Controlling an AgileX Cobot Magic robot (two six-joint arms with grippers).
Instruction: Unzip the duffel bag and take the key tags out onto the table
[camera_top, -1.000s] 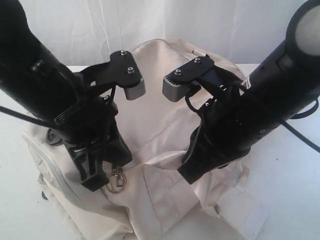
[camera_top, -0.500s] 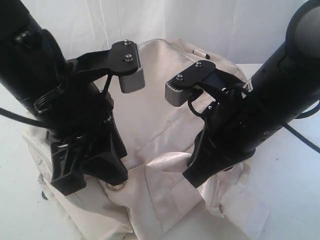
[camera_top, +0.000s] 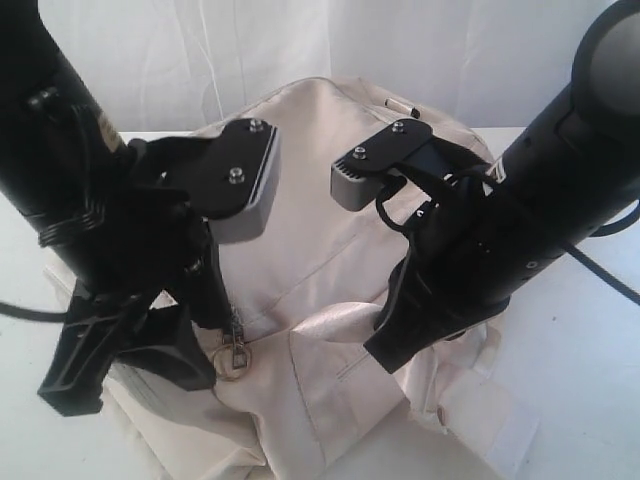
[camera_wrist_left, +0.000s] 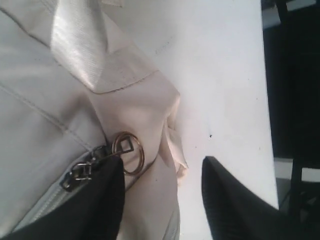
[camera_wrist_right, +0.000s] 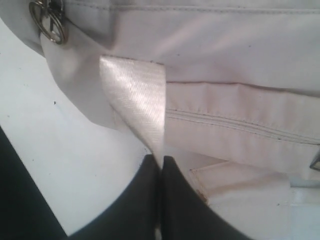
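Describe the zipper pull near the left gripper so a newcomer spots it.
Start at the cream duffel bag on the table. Its zipper ends on the left arm's side, beside the open left gripper. There lies a round metal ring with a small square link inside, unlike the fabric and shiny webbing strap nearby.

Bright, even light bleaches the table (camera_wrist_left: 235, 75) and gleams off the strap (camera_wrist_right: 135, 95); wrist views slightly soft.

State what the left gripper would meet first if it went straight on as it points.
Probably the duffel bag, its corner fold beside the zipper ring, though depth is unclear.
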